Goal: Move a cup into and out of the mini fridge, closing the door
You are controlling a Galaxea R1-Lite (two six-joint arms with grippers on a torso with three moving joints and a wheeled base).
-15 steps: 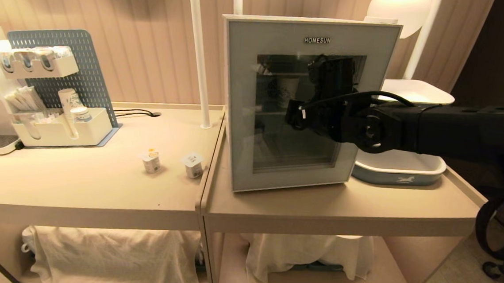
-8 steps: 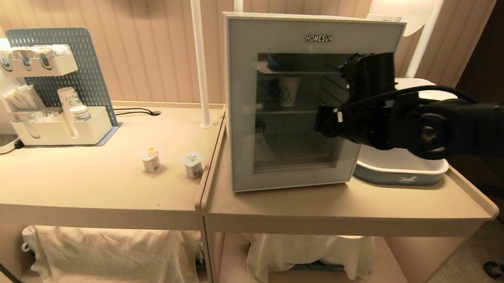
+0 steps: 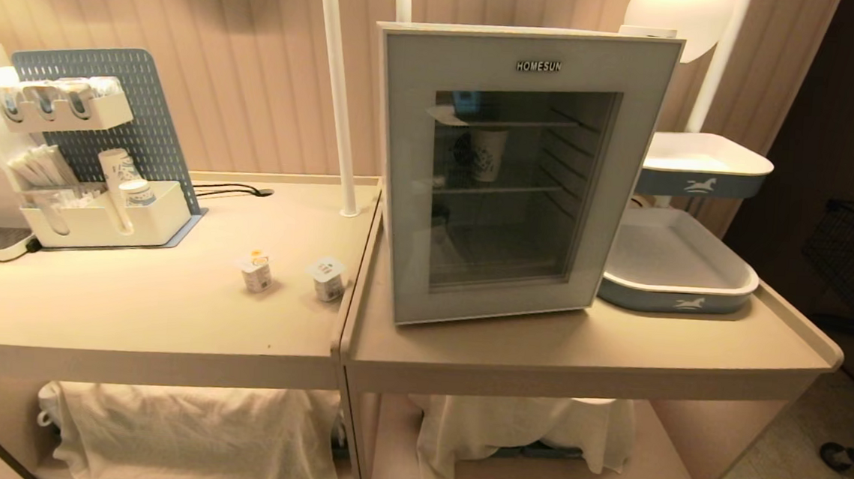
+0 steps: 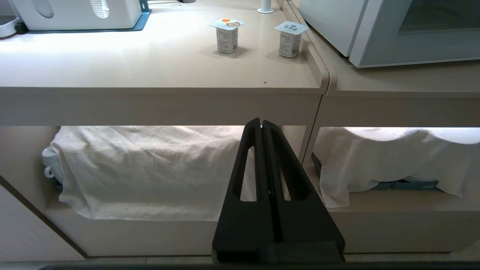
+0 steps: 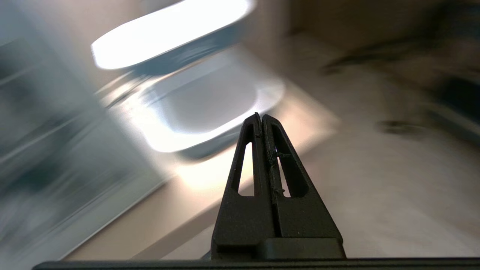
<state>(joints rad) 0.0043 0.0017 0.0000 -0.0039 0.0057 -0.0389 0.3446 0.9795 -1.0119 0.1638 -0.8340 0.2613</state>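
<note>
Glass-fronted pale grey-blue door (image 3: 516, 172) sits shut with your patterned paper cup (image 3: 486, 153) inside; both grippers, left (image 4: 262, 124) and right (image 5: 261, 117), are closed empty, so retrieval remains.

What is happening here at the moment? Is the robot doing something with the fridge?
Nothing is being handled right now. The mini fridge stands on the counter with its door closed, and a patterned cup is on a wire shelf inside. The right gripper is shut and empty, out in front of the white trays beside the fridge. The left gripper is shut too, parked low in front of the counter.
</note>
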